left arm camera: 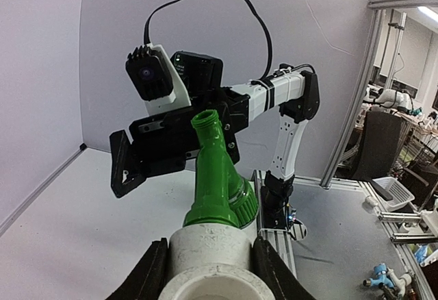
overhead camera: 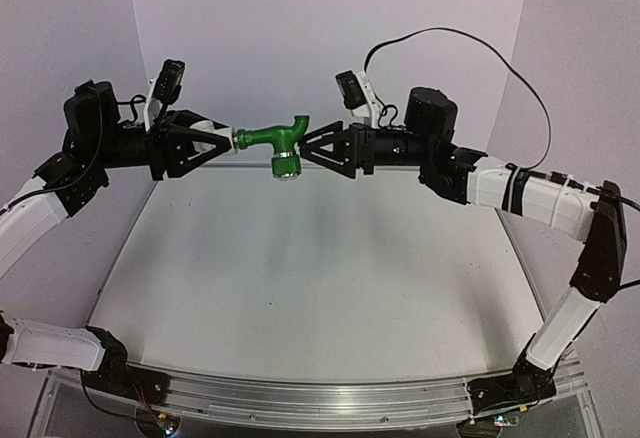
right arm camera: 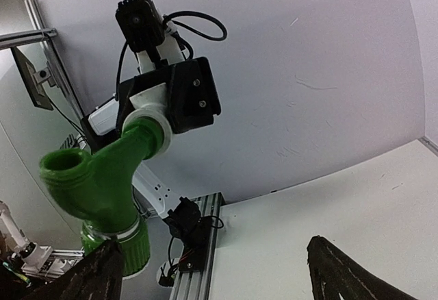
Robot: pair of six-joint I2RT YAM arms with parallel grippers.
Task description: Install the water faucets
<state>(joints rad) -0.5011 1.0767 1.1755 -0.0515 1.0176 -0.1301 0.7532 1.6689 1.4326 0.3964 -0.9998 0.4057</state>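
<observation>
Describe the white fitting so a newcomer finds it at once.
Above the table's far end, the left gripper and right gripper face each other with a green faucet between them. Where the faucet meets the left gripper sits the white fitting, a short round collar clamped between its black fingers. It is the only white part joined to the green.

The white desk (overhead camera: 320, 288) spreads between pale walls (overhead camera: 300, 38) (matte, faintly shadowed). A metal rail (overhead camera: 320, 398) lines its near edge, bearing the left arm's base (overhead camera: 105, 358) and the right arm's base (overhead camera: 515, 388).
</observation>
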